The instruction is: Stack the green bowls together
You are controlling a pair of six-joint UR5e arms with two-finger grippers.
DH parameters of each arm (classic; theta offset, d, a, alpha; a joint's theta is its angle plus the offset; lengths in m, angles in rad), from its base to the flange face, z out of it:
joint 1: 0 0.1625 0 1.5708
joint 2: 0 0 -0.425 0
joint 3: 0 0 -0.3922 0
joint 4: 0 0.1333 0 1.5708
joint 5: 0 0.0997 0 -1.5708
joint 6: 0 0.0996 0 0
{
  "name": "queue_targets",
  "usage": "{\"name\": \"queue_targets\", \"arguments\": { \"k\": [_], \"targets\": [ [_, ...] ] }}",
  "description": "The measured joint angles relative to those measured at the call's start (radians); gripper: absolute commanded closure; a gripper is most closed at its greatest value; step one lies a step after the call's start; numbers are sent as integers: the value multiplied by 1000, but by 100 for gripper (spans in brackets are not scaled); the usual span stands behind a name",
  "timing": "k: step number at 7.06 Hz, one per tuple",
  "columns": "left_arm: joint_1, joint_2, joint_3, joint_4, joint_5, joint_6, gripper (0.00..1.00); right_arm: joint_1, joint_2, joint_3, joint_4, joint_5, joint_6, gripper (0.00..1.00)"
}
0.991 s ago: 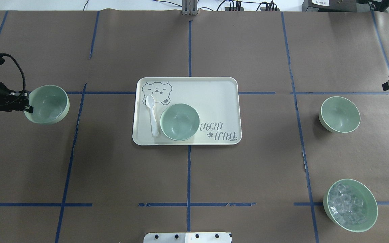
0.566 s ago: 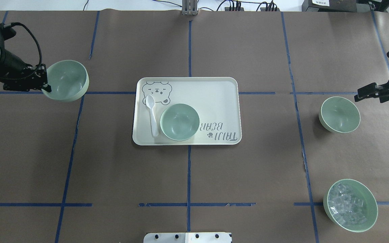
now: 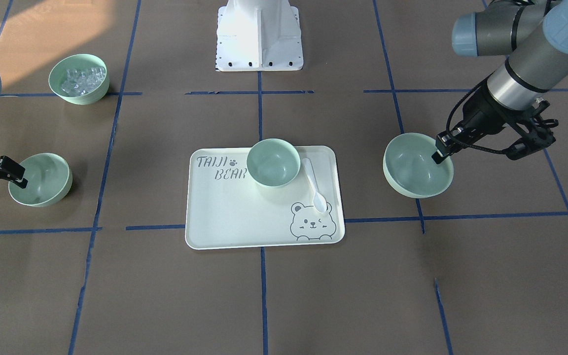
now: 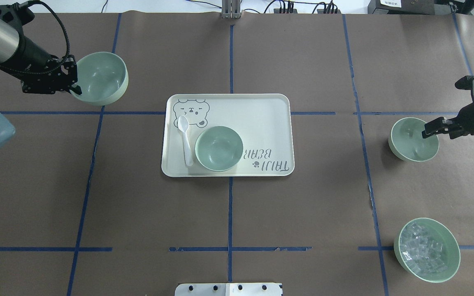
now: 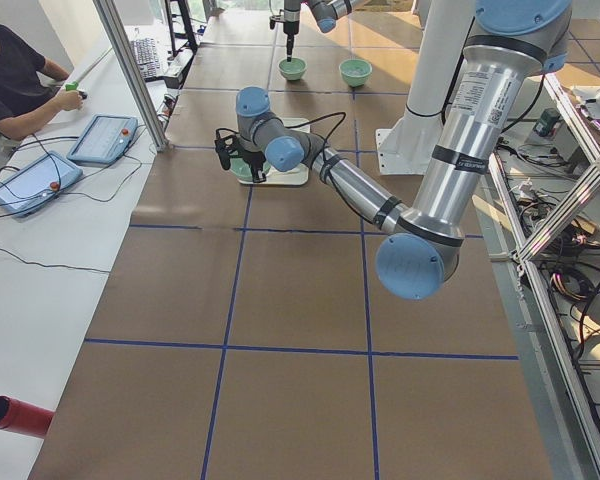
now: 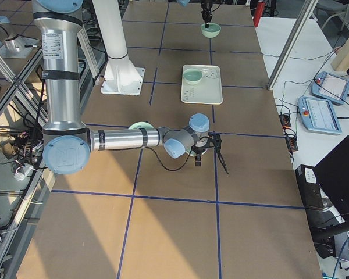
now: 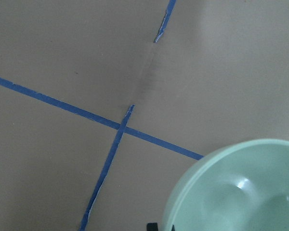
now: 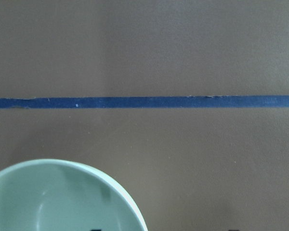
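Mint-green bowl [image 4: 104,76] held aloft.
Our left hand [image 4: 75,86] clamps its rim; our right hand [image 4: 427,131] gapes at another bowl [image 4: 407,144].

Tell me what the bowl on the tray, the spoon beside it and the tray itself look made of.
Middle green bowl: likely plastic, matte, with soft, dull highlights.
White spoon: probably plastic, smooth, thin and one uniform colour.
Cream tray: plastic or melamine, satin finish, with printed bear artwork; I cannot say which.

The brown-paper table [image 4: 138,213], gridded with blue tape [image 4: 230,213], carries a bear-print tray [image 4: 261,115] at centre, an empty green bowl [image 4: 410,148] at 3 o'clock and a green bowl of clear cubes [image 4: 426,250] at 4 o'clock.
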State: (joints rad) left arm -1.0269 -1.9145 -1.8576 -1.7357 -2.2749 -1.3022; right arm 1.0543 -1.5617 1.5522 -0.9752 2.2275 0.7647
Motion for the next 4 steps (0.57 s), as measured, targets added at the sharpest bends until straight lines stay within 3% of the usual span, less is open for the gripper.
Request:
{"name": "queue_targets", "arguments": {
  "k": [4],
  "targets": [
    [28,-70,7,1,5,-146,100,-3,1,6,2,20,-13,100]
  ]
}}
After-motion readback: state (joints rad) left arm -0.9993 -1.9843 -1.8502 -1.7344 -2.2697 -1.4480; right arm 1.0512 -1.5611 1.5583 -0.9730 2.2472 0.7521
